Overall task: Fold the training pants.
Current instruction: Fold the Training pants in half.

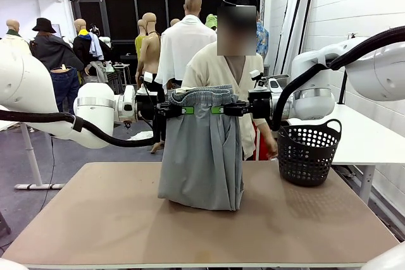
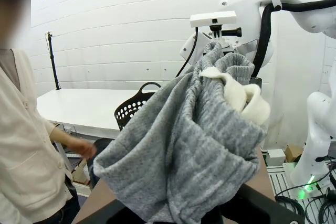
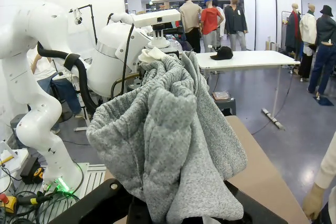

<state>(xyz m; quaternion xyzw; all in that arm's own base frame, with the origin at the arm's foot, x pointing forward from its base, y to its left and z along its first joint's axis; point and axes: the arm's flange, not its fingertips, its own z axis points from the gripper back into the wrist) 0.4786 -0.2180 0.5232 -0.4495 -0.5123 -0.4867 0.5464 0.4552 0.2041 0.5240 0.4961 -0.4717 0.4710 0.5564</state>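
Tan table [image 1: 126, 219] spans foreground below both grippers. Lower hem of training pants [image 1: 201, 156] rests on tabletop at middle, directly beneath left gripper [image 1: 179, 110] and right gripper [image 1: 224, 109]. Black perforated basket [image 1: 308, 151] stands on table's far corner, beyond and below right gripper, apart from pants.

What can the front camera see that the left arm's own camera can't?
Front view alone: both black pincers, left and right, shut on the gathered waistband, holding the light grey soft jersey training pants up so the bottom edge rests on the brown tabletop.

Left wrist view alone: the pants' cream lining close up.

Both: the pants, the black perforated plastic basket, a white side table, and the person in a cream cardigan.
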